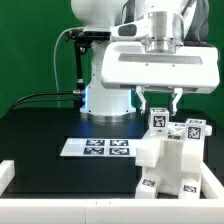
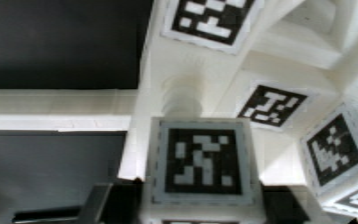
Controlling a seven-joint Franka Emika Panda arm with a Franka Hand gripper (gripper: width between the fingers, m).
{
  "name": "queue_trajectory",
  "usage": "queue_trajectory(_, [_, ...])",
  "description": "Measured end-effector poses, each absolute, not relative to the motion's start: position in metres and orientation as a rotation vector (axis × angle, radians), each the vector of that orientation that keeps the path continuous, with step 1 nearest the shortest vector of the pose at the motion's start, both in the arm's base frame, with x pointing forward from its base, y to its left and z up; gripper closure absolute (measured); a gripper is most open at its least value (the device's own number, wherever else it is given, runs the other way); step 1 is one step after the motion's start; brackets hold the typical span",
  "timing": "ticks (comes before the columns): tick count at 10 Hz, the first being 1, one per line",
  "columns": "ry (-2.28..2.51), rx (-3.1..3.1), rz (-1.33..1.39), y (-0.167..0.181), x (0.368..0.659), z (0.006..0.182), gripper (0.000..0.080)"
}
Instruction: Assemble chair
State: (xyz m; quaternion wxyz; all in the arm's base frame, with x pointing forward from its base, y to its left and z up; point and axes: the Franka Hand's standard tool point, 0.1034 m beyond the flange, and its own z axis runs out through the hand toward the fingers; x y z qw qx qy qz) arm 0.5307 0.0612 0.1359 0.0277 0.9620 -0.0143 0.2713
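Standing on black table (image 1: 40, 130) toward exterior view's right: chair (image 1: 170, 160), blocky white w/ b&w marker tags, partly built, just beside marker board (image 1: 97, 147) lying flat to its left in that view. Hanging directly above: gripper (image 1: 160, 100), fingers (image 1: 145, 99) straddling tagged top piece of chair, jaws part-closed; wrist view puts tagged block (image 2: 206, 158) between fingertips, so pinching chair.
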Motion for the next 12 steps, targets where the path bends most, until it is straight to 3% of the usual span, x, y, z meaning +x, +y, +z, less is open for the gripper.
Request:
queue_trajectory(3, [0.02,2.978,0.867,0.067,0.53,0.155,0.0515])
queue_trajectory(7, [0.039,2.954,0.913,0.066,0.529,0.153,0.0515])
queue_trajectory(9, [0.092,2.93,0.881,0.06,0.507,0.134,0.0515])
queue_trajectory(12, [0.147,2.906,0.858,0.049,0.514,0.139,0.0515])
